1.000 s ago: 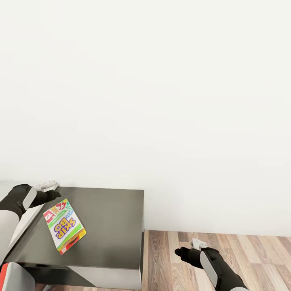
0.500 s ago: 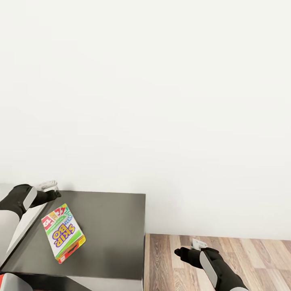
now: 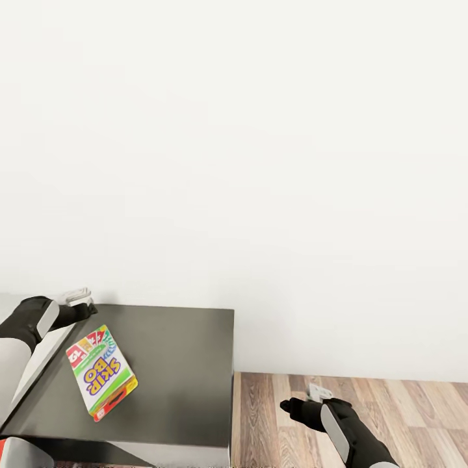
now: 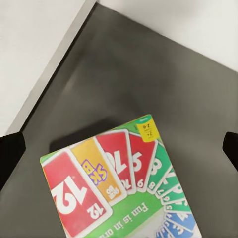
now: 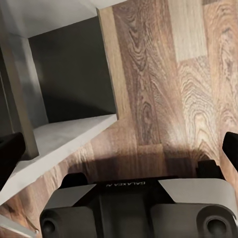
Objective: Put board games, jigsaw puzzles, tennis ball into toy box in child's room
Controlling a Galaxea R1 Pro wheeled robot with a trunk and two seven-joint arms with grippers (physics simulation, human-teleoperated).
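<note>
A board game, the "SKIP BO" box [image 3: 101, 371], lies flat on the lower dark grey section of the table [image 3: 182, 364]. My left gripper [image 3: 81, 302] hovers open over the box's far end, not touching it. In the left wrist view the box [image 4: 114, 183] sits below the open left gripper [image 4: 119, 148], whose dark fingertips [image 4: 10, 154] stand wide at either side. My right gripper [image 3: 296, 406] hangs open over the wood floor beside the table, holding nothing. Its wrist view shows the right gripper [image 5: 119, 148] above floor planks. The toy box is out of view.
A plain white wall [image 3: 260, 162] rises straight behind the table. The table's right edge [image 3: 231, 390] drops to the wood-plank floor [image 3: 390, 416]. The lighter grey top [image 3: 29, 370] adjoins the dark section on the left. The right wrist view shows a grey table panel [image 5: 69, 79].
The whole picture has shifted slightly, so the camera has moved. My left gripper has lifted a little over the box's far end. The box and right arm stay put.
</note>
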